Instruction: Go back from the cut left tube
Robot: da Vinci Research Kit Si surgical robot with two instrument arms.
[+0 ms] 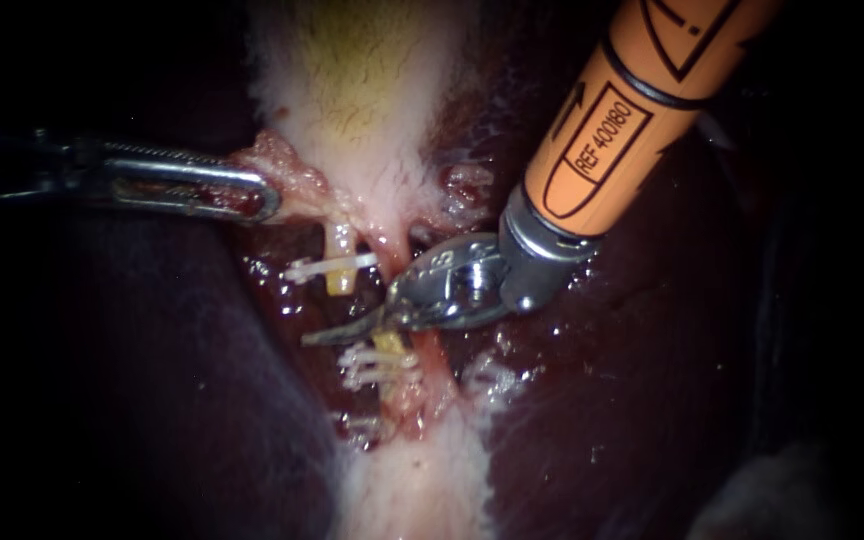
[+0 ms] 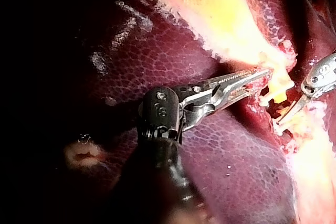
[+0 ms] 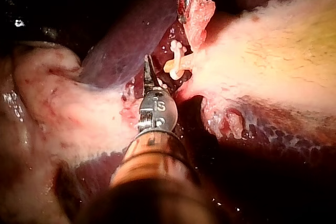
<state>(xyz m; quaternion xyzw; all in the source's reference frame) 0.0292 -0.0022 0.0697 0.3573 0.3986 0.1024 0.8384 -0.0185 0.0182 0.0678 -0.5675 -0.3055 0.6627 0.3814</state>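
Note:
The left tube is cut in two. Its upper stump [image 1: 340,268] carries a white clip [image 1: 327,267], and its lower stump [image 1: 388,344] carries white clips [image 1: 377,367]. My right instrument [image 1: 327,335], on an orange shaft, lies across the gap between the stumps, its thin blades together and holding nothing. The right wrist view shows those blades [image 3: 147,69] beside the clipped upper stump [image 3: 176,62]. My left instrument [image 1: 267,195] is shut on a flap of gallbladder tissue [image 1: 287,165] just above the upper stump. In the left wrist view its jaws [image 2: 262,74] hold this flap.
Dark liver [image 1: 152,380] lies on both sides. The pale gallbladder [image 1: 352,70] runs upward. A pink tube [image 1: 434,362] passes right of the lower stump, partly hidden by my right instrument. In the left wrist view my right instrument [image 2: 286,119] sits ahead of the left jaws.

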